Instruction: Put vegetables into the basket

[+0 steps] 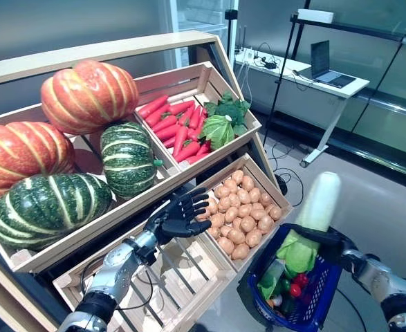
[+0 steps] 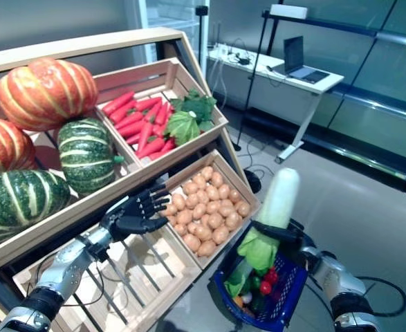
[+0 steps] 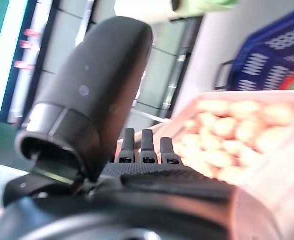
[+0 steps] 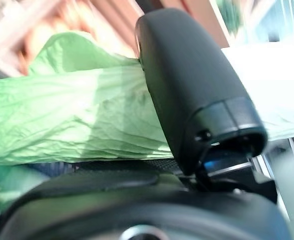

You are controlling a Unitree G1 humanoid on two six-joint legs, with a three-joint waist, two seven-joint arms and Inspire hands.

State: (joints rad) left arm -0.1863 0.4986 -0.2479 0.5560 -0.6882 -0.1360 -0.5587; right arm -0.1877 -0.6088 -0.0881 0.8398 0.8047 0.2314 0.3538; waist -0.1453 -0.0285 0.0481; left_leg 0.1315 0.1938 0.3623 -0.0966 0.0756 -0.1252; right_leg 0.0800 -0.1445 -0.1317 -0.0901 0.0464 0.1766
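Grey polished floor [image 1: 368, 200] runs behind a sloped wooden produce stand [image 1: 120, 55]; at about two o'clock a white bench [image 1: 306, 76] carries an open laptop [image 1: 327, 69]; glass walls close the room beyond. On the stand, the upper crates hold orange and green pumpkins [image 1: 85, 93], red carrots [image 1: 175, 124] and leafy greens [image 1: 223, 117]; a lower crate at centre holds potatoes [image 1: 241, 214]; the slatted crate [image 1: 168, 283] at seven o'clock shows only bare slats.

Pumpkins at nine o'clock are cut off by the frame edge; the small red and green items deep in the blue basket [image 1: 313, 304] are too small to name; the right robot hand's fingers are hidden behind the leaves in its own wrist view.

Left robot hand [image 1: 178, 216] hovers with fingers spread and straight at the near edge of the potato crate, holding nothing. Right robot hand [image 1: 334, 243], at four o'clock, is wrapped round a long white Chinese cabbage with pale green leaves [image 1: 298, 252]; the cabbage stands nearly upright, its leafy end down over the basket's rim, among the vegetables already inside.
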